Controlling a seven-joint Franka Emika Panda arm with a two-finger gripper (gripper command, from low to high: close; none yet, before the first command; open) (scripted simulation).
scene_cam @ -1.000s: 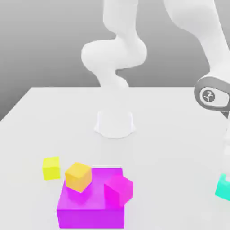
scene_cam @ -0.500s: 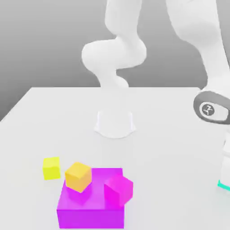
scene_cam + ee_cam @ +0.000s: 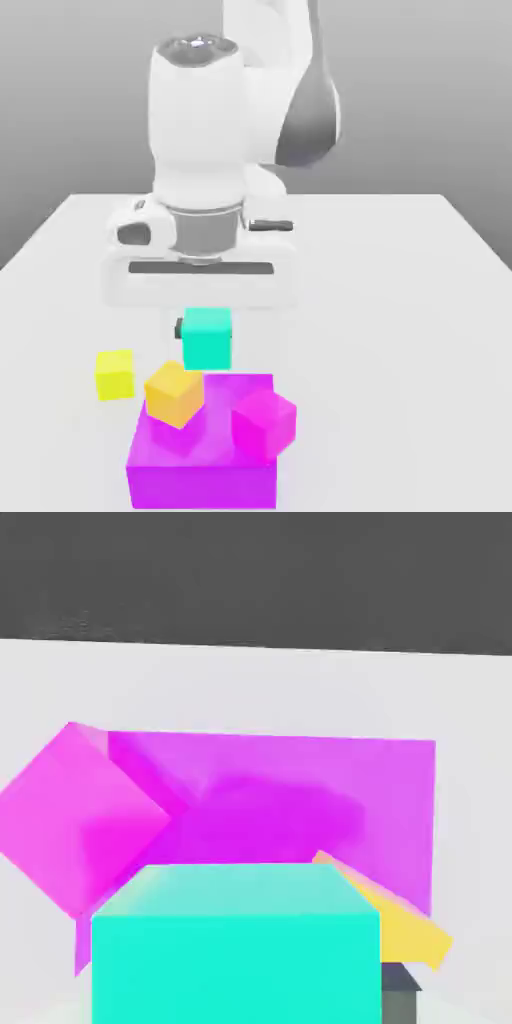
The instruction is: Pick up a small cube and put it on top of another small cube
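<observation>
The teal cube point(image 3: 207, 338) hangs at the exterior view's centre, clamped in the pincer point(image 3: 205, 333), whose fingers it mostly hides. Below it sit the orange cube point(image 3: 174, 393), partly covered in the hand view, and the magenta block point(image 3: 200, 465).

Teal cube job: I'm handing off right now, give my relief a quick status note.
Claw: shut on the teal cube, carried clear of the table, just behind the large magenta block.
Orange cube and small magenta cube sit on that block; yellow cube on the table at the exterior view's left.
Done: pickup.
Left: lower the teal cube onto a small cube, likely the orange one nearest, then release.
</observation>
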